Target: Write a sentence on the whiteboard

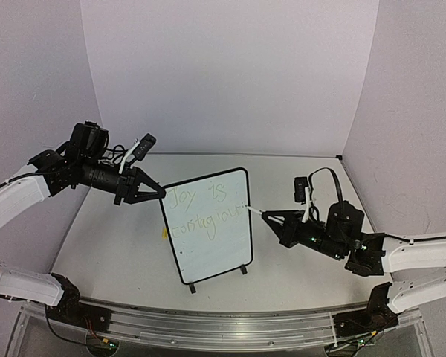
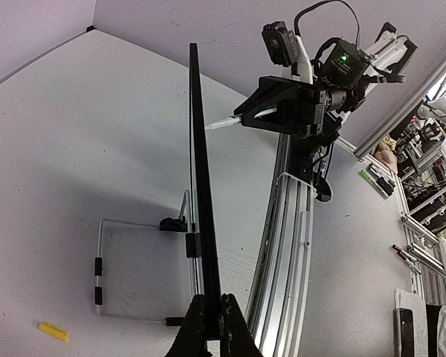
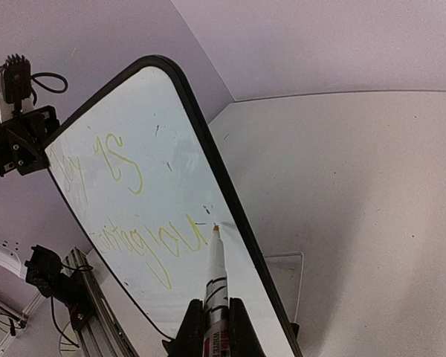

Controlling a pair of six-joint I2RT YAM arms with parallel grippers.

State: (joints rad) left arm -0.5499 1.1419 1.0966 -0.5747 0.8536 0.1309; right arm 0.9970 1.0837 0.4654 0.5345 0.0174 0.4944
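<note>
Finishing the sentence (image 1: 204, 212): my right gripper (image 1: 272, 219) is clamped on the marker (image 3: 217, 271), tip at the right edge of the whiteboard (image 1: 215, 253), which stands upright between my arms. My left gripper (image 1: 157, 192) pinches its top corner. Advise light pressure and a short stroke kept on the board.

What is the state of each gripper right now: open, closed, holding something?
Left gripper: closed on the edge of the whiteboard.
Right gripper: closed on the marker, tip at the whiteboard.

On white table (image 2: 74, 149) — small yellow piece (image 2: 52, 332)
</note>
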